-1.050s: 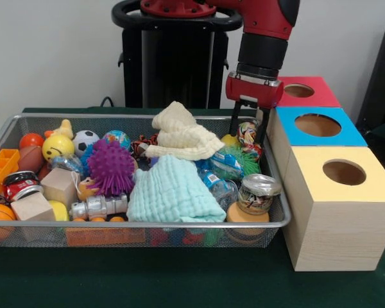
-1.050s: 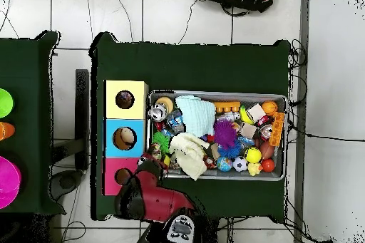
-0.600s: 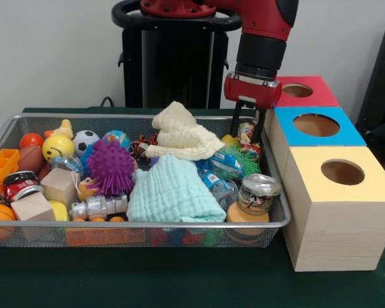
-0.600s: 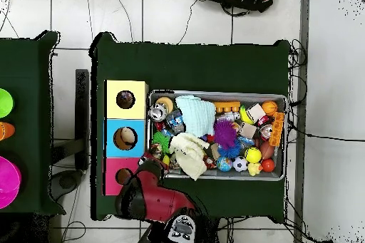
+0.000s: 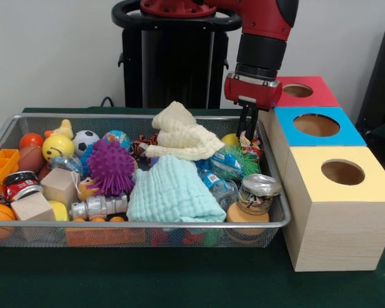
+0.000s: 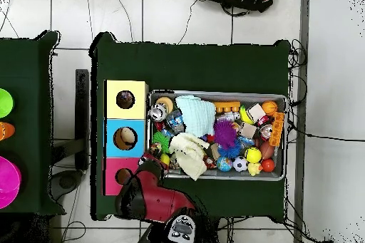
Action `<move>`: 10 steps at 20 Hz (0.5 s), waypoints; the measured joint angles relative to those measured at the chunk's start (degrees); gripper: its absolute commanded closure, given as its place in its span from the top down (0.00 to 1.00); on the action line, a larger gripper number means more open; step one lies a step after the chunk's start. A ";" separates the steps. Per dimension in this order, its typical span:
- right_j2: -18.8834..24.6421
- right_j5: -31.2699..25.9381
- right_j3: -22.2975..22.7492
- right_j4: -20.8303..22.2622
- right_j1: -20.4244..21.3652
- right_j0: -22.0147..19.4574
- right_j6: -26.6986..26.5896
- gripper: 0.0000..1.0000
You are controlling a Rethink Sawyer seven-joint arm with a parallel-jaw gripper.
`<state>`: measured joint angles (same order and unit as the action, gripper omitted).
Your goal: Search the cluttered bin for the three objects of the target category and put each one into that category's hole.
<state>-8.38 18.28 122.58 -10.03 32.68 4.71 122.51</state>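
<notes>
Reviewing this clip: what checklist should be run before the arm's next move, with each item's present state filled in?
1. Claw closed on something: ok, shut on the multicoloured patterned toy at the wire mesh bin's end beside the boxes.
2. Grip firm enough to lift: cannot tell.
3. Toy belongs to the target category: cannot tell.
4. Holes uncovered in the red-topped box, blue-topped box and yellow-topped box: ok.
5. Cream folded cloth apart from the claw: ok.
</notes>
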 measured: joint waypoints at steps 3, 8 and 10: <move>0.01 0.00 0.00 0.01 0.00 -0.01 0.00 0.00; 0.66 -0.73 0.14 0.65 0.60 -1.06 0.00 0.00; 1.10 -2.54 0.29 0.65 2.01 -2.02 0.00 0.00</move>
<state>-7.28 15.74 122.87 -9.39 34.69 2.70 122.51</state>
